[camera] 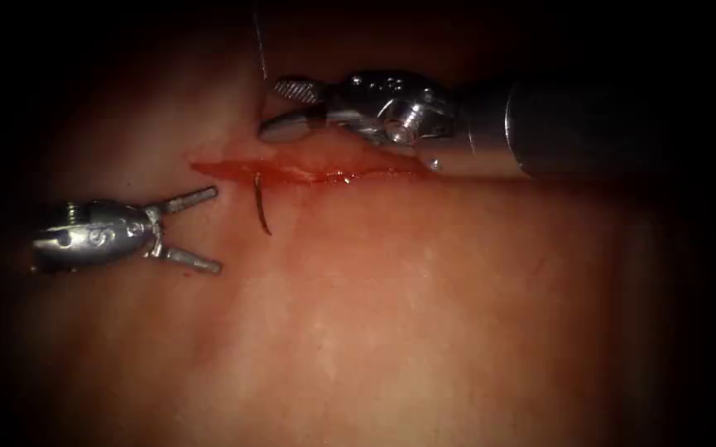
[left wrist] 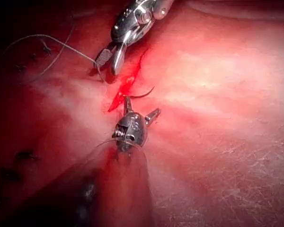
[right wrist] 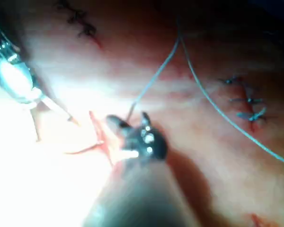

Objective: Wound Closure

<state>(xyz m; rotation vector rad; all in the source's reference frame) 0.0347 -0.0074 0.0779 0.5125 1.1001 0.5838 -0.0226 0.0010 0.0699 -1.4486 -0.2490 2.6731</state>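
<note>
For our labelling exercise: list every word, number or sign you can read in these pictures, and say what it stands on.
Left tool, on its metal body: a stamped mark, perhaps "6" or "S", too blurred to be sure.
Right tool, on its wrist housing: faint raised marks, too small to read.
Tissue, needle, thread: no text.

pink tissue (camera: 424, 314), red fluid (camera: 324, 172) (glossy), silver tools

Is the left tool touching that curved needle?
Apart. In the endoscope view, bare tissue separates the left tool, fingers spread, from the needle.
</note>
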